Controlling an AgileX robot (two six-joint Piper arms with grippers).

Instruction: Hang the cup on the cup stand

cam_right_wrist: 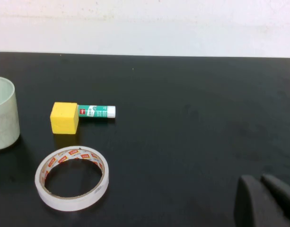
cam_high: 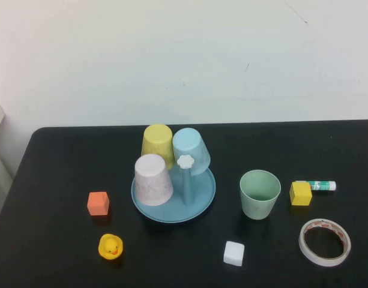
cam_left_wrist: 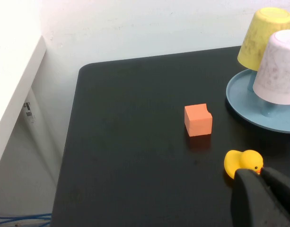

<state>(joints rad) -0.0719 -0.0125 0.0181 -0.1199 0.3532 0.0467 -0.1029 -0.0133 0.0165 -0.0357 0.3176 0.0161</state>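
Left end effector [cam_left_wrist: 268,177], right end effector [cam_right_wrist: 263,182] seemingly shut — mint cup [cam_high: 260,194] upright

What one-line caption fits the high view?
Pale mint-green plastic cup stands upright right of the round blue cup stand holding three inverted cups; neither gripper is in view.

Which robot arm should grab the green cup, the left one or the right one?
Probably the right. The green cup stands upright right of the cup stand. The right pincer views it nearby; the left pincer, shut like the right, hangs by the duck.
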